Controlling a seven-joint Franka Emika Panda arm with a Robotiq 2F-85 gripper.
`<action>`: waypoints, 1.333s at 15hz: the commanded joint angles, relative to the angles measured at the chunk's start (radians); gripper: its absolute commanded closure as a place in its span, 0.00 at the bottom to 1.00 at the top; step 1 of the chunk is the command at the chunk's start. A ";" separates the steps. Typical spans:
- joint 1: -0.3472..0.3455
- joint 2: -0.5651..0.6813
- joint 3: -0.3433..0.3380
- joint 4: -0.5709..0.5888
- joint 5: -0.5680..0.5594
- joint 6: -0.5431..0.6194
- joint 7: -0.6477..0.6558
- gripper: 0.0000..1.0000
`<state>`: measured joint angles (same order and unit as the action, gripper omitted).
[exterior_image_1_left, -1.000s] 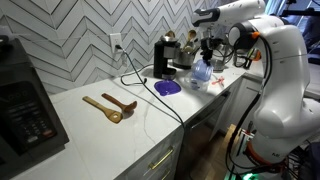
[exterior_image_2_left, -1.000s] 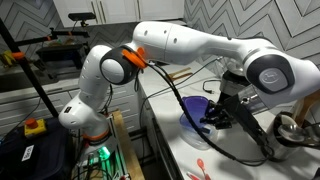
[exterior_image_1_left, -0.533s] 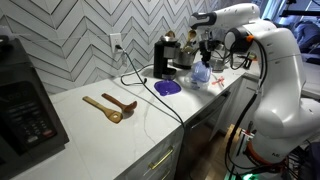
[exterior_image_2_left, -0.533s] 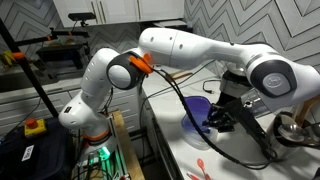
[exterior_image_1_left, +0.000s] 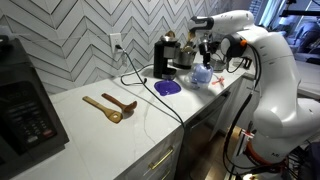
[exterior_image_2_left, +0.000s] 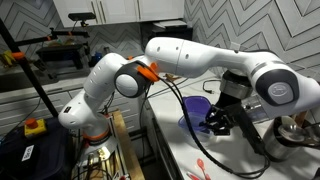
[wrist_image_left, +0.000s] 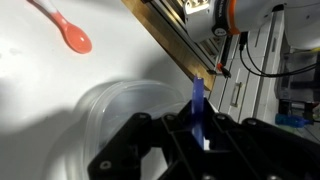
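Two jaws are shut tight on a thin blue sheet (wrist_image_left: 197, 100), holding it upright above the clear bowl (wrist_image_left: 110, 115) on the worktop (wrist_image_left: 30, 80). You seem to be mid-carry; next, I think, lower it slowly and straight

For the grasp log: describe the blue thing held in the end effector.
The blue sheet looks like thin, flat plastic, seen edge-on as a narrow bar. It sticks straight out from the shut end effector, pinched between its fingers, with the far end free. Beyond it lies a clear round bowl on the white counter. Whether it touches the bowl cannot be told.
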<state>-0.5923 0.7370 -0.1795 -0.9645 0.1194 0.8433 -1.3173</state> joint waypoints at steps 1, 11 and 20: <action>-0.038 0.020 0.032 -0.016 0.031 -0.002 0.078 0.98; -0.099 -0.025 0.089 -0.125 0.103 -0.002 0.076 0.98; -0.139 -0.052 0.102 -0.145 0.175 -0.002 0.086 0.98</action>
<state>-0.6933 0.7141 -0.0975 -1.0806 0.2512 0.8413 -1.2618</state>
